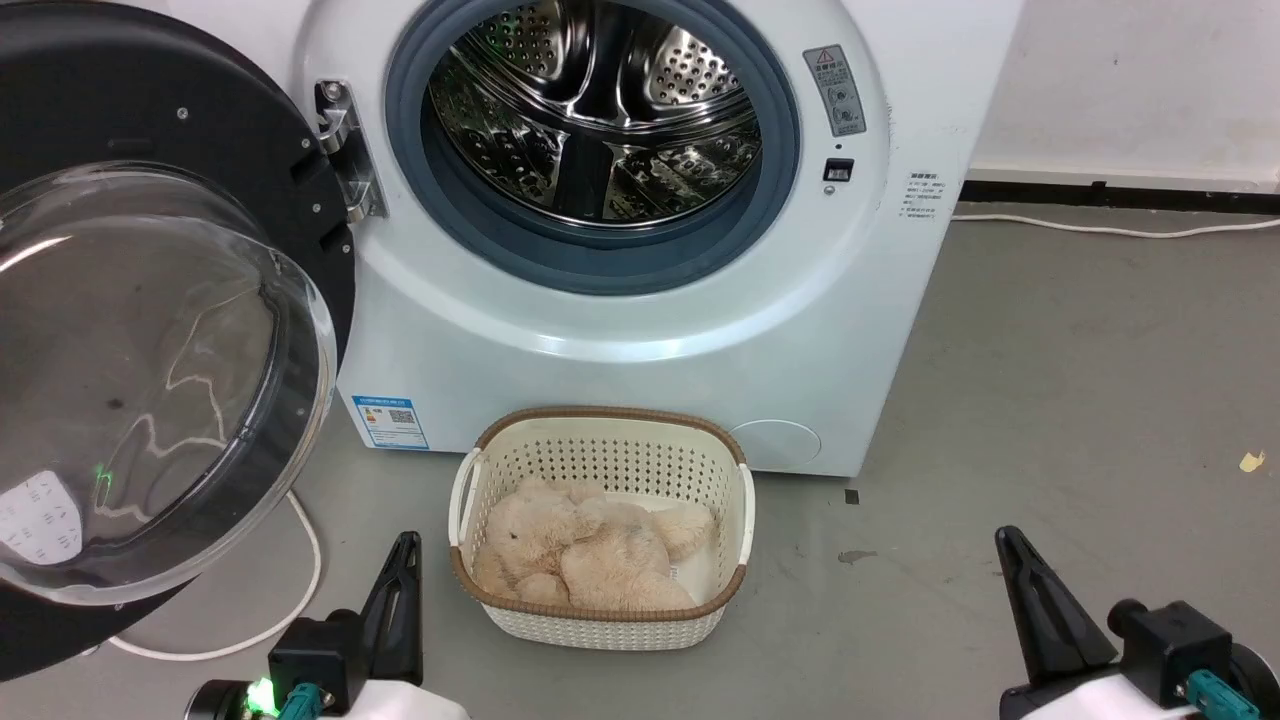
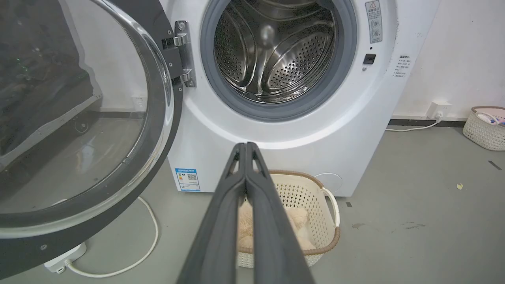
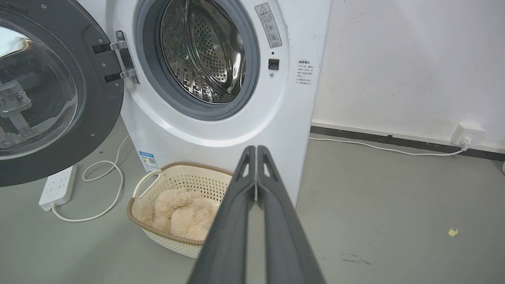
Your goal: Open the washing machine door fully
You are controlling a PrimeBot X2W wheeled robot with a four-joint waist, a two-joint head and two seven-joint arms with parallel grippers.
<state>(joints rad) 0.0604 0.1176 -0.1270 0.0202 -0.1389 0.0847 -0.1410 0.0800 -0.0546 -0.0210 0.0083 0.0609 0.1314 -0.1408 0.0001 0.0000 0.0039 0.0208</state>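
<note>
The washing machine door (image 1: 150, 380) is swung wide out to the left on its hinge (image 1: 345, 150), its clear glass bowl bulging toward me; the same door (image 2: 79, 118) (image 3: 51, 94) shows in both wrist views. The steel drum (image 1: 600, 110) lies exposed inside its grey-blue rubber ring. My left gripper (image 1: 405, 545) (image 2: 245, 144) is shut, low at the bottom left, apart from the door. My right gripper (image 1: 1005, 535) (image 3: 256, 147) is shut, low at the bottom right. Neither holds anything.
A cream basket (image 1: 600, 430) with a beige plush toy (image 1: 590, 550) stands on the grey floor before the machine, between my grippers. A white power strip (image 3: 57, 187) and cable (image 1: 300, 590) lie under the door. A second basket (image 2: 487, 128) stands by the wall at right.
</note>
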